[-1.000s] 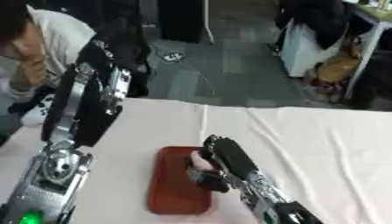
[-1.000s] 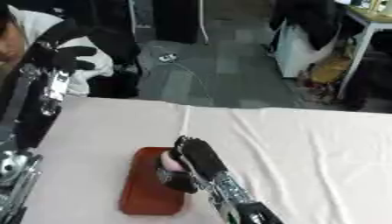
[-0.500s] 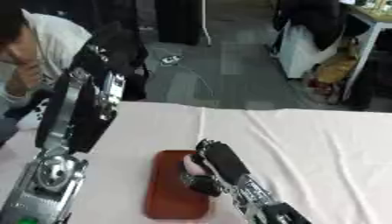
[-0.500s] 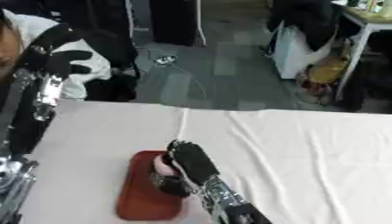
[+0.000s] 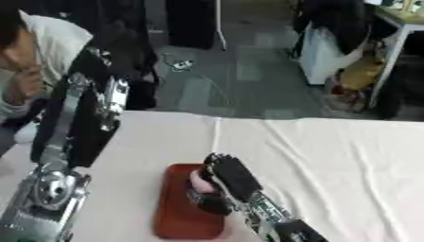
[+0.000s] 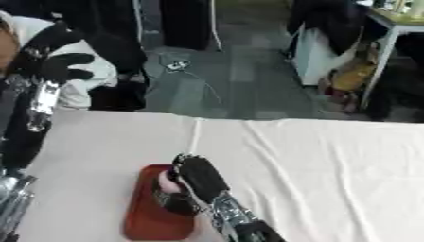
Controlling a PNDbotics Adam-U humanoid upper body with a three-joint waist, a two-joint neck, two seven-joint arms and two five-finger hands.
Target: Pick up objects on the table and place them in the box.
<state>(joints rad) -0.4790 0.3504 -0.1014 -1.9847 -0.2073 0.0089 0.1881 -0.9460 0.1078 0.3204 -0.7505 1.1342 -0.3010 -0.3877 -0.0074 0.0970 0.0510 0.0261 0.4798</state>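
Right hand [image 5: 225, 182], black, poised over the far end of a dark red tray [image 5: 175, 215] on the white tablecloth [image 5: 331, 160], fingers curled round one small pale pink object [image 5: 199, 180]. Object held just above the tray's upper right part, partly hidden by the fingers; shape beyond a rounded pink lump not to be made out. One tray only, rounded at the corners, lying lengthwise toward the camera, left of the table's middle. Whether this shallow tray serves as the box cannot be told from the views.

Left hand [image 6: 51, 59] raised high at the left edge, well above the table and well apart from the tray, black fingers spread and relaxed, holding nothing. Silver and black left forearm [image 5: 76, 125] rising steeply along the left side.

One table, cloth creased in long folds running away from the camera. Beyond the far edge, grey floor [image 5: 240, 75] with one small white item and a thin cable. Two robot hands counted, one pink object, one red tray.
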